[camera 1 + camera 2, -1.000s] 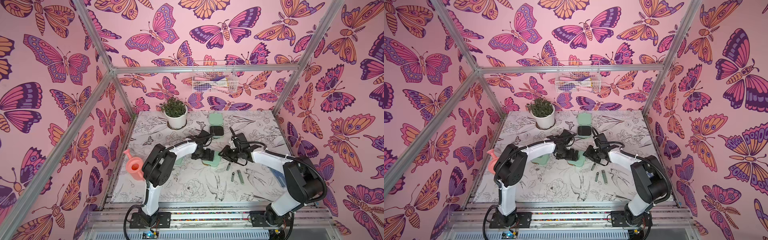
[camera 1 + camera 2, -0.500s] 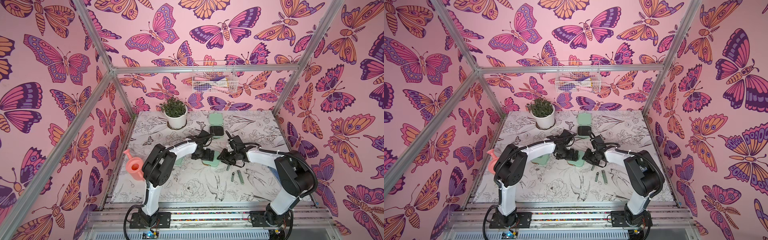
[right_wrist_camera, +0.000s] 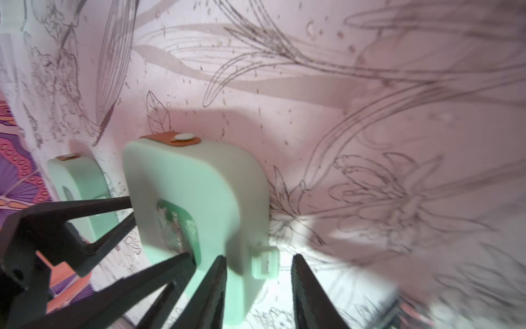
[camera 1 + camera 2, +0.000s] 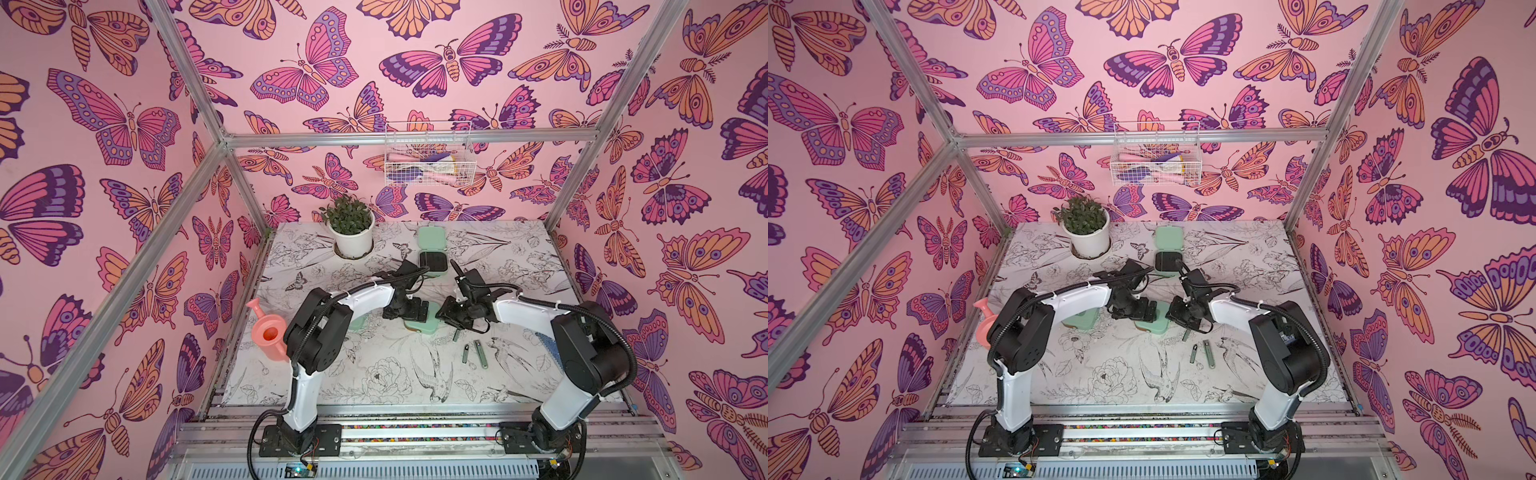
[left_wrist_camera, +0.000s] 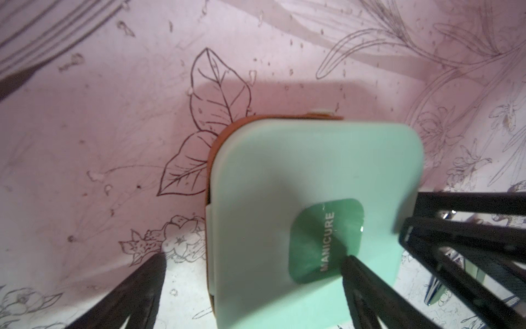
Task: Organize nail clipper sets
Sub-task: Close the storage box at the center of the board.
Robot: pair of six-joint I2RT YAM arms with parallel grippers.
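While the shut mint case (image 4: 426,323) lies flat on the table (image 4: 374,376) between both claws, the left claw (image 5: 253,260), spread wide, rests one finger (image 5: 367,282) on its lid (image 5: 284,171); the right claw (image 3: 259,257), half spread, has the case's latch (image 3: 264,263) in its gap.

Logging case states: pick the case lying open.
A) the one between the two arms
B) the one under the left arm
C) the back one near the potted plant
C: the back case shows its black interior with the lid flipped back; the middle case and the left case are shut.
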